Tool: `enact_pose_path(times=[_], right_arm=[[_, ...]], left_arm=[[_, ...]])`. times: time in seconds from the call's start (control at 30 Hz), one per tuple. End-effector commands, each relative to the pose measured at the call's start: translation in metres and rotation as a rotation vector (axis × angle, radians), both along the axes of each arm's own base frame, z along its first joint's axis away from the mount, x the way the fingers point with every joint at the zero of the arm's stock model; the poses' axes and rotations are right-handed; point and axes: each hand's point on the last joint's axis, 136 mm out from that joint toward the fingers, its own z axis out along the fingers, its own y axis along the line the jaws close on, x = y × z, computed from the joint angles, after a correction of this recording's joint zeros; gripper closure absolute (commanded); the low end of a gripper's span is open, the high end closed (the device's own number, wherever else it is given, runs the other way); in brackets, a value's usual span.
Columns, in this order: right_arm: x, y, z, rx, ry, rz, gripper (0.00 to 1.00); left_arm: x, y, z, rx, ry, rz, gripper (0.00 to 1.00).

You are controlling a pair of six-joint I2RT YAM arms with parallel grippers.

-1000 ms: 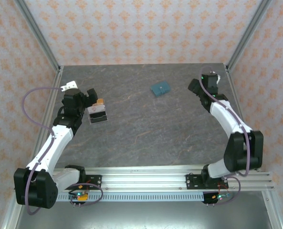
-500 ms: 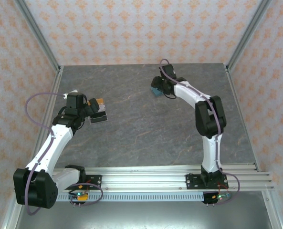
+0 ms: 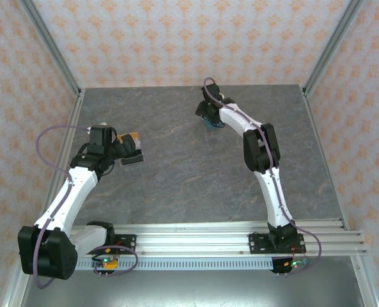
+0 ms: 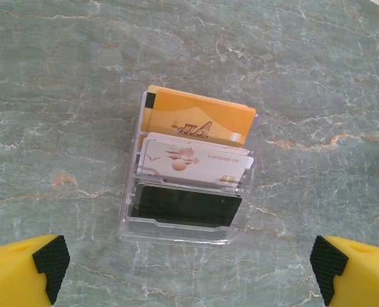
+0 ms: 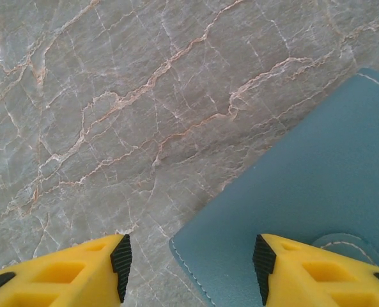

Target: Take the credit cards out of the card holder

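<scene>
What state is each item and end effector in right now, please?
Clear stand: holds several cards.
Orange card: seated in the back slot.
White card: seated in the middle slot.
Dark card: seated in the front slot.
Teal wallet: closed, flat on the table.
Left end effector: open, empty, facing the stand.
Right end effector: open, straddling the wallet's corner.

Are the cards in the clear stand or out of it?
In: the orange card, white card and dark card each sit in a slot of the clear stand.
</scene>
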Motion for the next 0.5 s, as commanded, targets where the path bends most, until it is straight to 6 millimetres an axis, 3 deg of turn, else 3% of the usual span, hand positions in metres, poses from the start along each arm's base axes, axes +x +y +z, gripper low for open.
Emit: enact_pose_path(times=[0.0, 0.23, 0.47], right_arm=[[-0.040, -0.012, -0.029, -0.111, 0.165, 0.040, 0.43], [-0.119, -0.015, -0.048, -0.177, 0.303, 0.194, 0.43], [-0.207, -0.006, -0.037, -0.129, 0.333, 0.312, 0.43]], left_arm=[[0.000, -0.002, 0.009, -0.025, -0.004, -0.003, 0.00], [0.005, -0.010, 0.005, -0.047, 0.021, -0.018, 0.00], [0.013, -0.033, -0.003, -0.070, 0.046, -0.064, 0.00]])
